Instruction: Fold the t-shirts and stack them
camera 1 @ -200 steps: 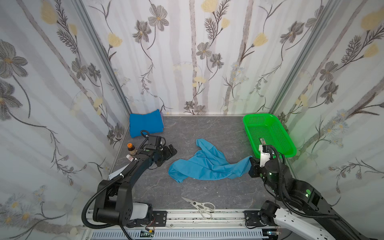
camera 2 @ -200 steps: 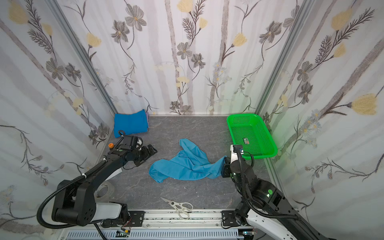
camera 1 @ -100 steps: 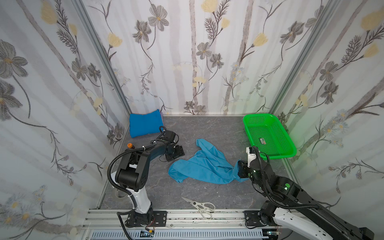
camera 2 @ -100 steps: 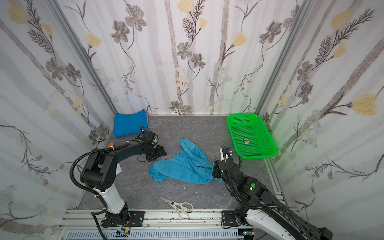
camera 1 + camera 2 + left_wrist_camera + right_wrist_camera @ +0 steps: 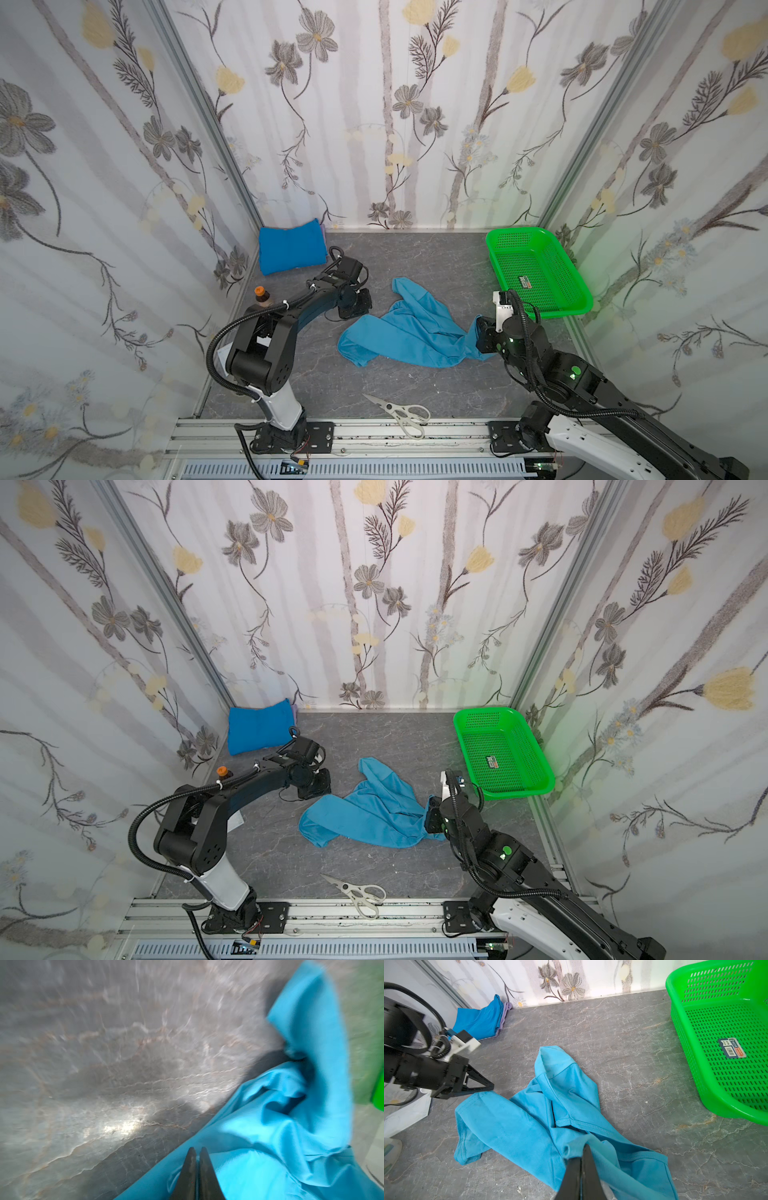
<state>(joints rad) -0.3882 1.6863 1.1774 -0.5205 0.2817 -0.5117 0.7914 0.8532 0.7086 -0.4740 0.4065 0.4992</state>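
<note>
A crumpled light sky-blue cloth t-shirt (image 5: 407, 332) is spread across the middle of the grey marbled tabletop (image 5: 424, 257). One end is grasped by the clenched right end effector (image 5: 582, 1155), near a green perforated plastic basket (image 5: 536, 257). The left end effector (image 5: 196, 1150) is pressed shut at the opposite hem; whether cloth is caught cannot be told. A folded darker blue t-shirt (image 5: 291, 249) is tucked into the back left corner. By the front edge, white-handled scissors (image 5: 399, 411) are seen.

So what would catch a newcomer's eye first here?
The crumpled light blue t-shirt sprawled mid-table, one end pinched by the shut jaws of the right gripper. Then the bright green basket at the back right, and the darker blue shirt folded in the back left corner.
</note>
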